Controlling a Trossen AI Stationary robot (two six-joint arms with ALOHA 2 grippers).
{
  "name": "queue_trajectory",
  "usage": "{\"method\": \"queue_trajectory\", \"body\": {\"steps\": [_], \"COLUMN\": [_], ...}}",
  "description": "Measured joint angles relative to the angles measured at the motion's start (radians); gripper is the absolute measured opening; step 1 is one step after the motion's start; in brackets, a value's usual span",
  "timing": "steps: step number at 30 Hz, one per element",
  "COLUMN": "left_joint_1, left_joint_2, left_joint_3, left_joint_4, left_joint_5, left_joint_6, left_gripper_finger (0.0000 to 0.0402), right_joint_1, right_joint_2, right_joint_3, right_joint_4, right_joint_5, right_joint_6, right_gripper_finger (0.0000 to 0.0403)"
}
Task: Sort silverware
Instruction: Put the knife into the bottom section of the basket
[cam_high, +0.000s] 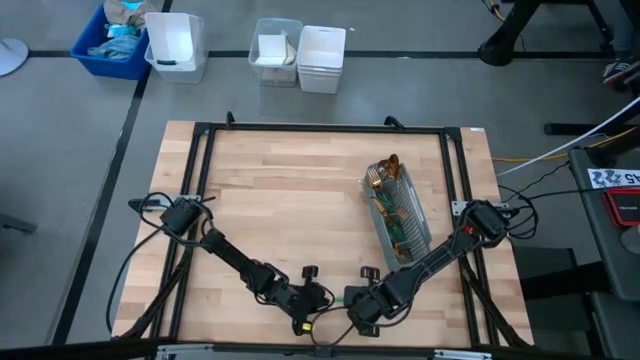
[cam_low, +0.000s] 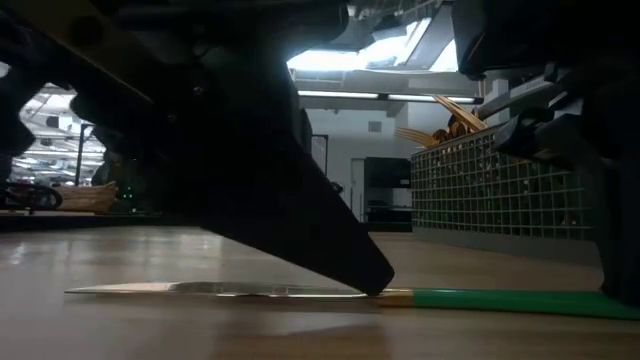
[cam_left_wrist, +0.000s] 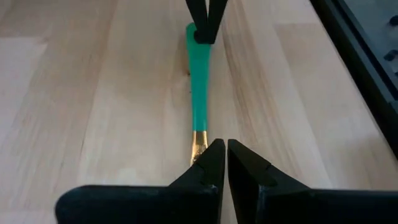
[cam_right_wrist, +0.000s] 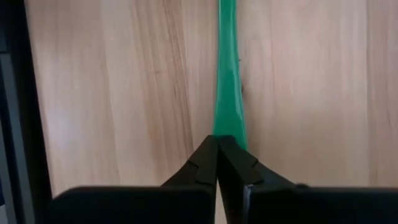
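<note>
Pale wooden desk (cam_high: 290, 200) inside a black frame, storage bins on the floor beyond. At left, your left gripper (cam_left_wrist: 221, 163) sits low at the desk's near edge, jaws drawn narrow, tips meeting at the gold neck of a knife (cam_left_wrist: 199, 93) that lies flat on the wood; whether they pinch it or merely press on it cannot be told. At right, your right gripper (cam_right_wrist: 217, 152) has its jaws closed at the end of the knife's teal handle. Farther right, the grey mesh caddy (cam_high: 400, 215) holds the remaining silverware (cam_high: 383, 175). Step in hand, as judged: securing one piece between both arms. Next you need a clean lift clear of the desk.
</note>
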Motion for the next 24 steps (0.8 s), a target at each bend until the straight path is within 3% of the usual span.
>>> {"method": "queue_trajectory", "body": {"steps": [7,18,24], "left_joint_1": [0.001,0.003,0.003], "left_joint_2": [-0.002,-0.007,-0.007], "left_joint_3": [0.002,0.005,0.006], "left_joint_4": [-0.003,-0.091,-0.097], "left_joint_5": [-0.004,-0.011,-0.012], "left_joint_6": [0.000,-0.053,-0.060], "left_gripper_finger": [0.0010,0.0010,0.0010], "right_joint_1": [0.000,-0.010,-0.012], "right_joint_2": [0.001,0.003,0.008], "right_joint_3": [0.013,0.019,0.111], "right_joint_4": [0.017,0.043,-0.056], "right_joint_5": [-0.016,-0.032,-0.035], "right_joint_6": [-0.026,-0.027,-0.066], "right_gripper_finger": [0.0022,0.0115,0.0113]}}
